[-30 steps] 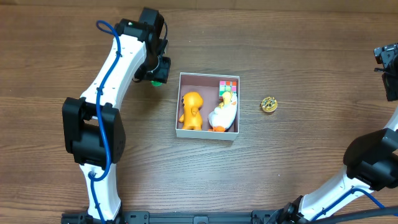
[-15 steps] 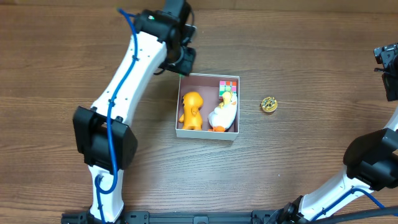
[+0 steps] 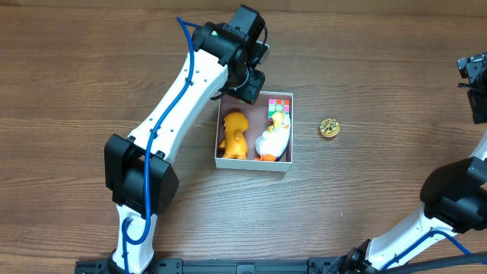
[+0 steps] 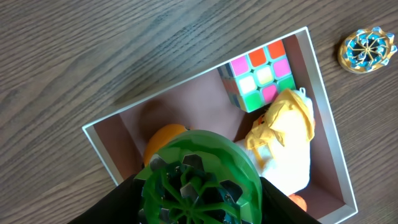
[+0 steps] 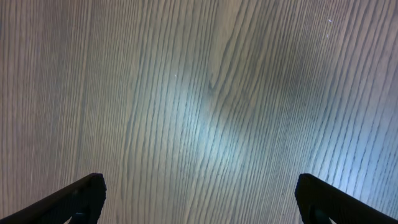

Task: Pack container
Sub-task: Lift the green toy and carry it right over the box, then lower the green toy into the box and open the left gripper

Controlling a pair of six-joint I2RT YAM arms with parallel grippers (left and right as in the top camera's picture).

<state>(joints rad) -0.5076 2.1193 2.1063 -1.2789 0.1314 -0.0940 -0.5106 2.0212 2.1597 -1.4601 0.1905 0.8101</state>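
Note:
The container (image 3: 254,165) is a shallow square box with white walls and a dull pink inside, mid-table. In it lie an orange toy (image 3: 234,134), a white and yellow duck (image 3: 274,137) and a colourful cube (image 3: 279,103). My left gripper (image 3: 248,85) hovers over the box's far left corner, opening around a green spinner toy (image 4: 200,179). The left wrist view shows the container (image 4: 323,106), the cube (image 4: 261,78), the duck (image 4: 283,134) and the orange toy (image 4: 163,138) below the spinner. My right gripper (image 5: 198,202) is open and empty at the far right, over bare wood.
A small gold and teal spinner (image 3: 329,127) lies on the table right of the box; it also shows in the left wrist view (image 4: 367,50). The right arm's base stands at the bottom right (image 3: 449,202).
My left gripper has moved right with the green spinner, from left of the box to over its far left corner. The right arm has not moved.

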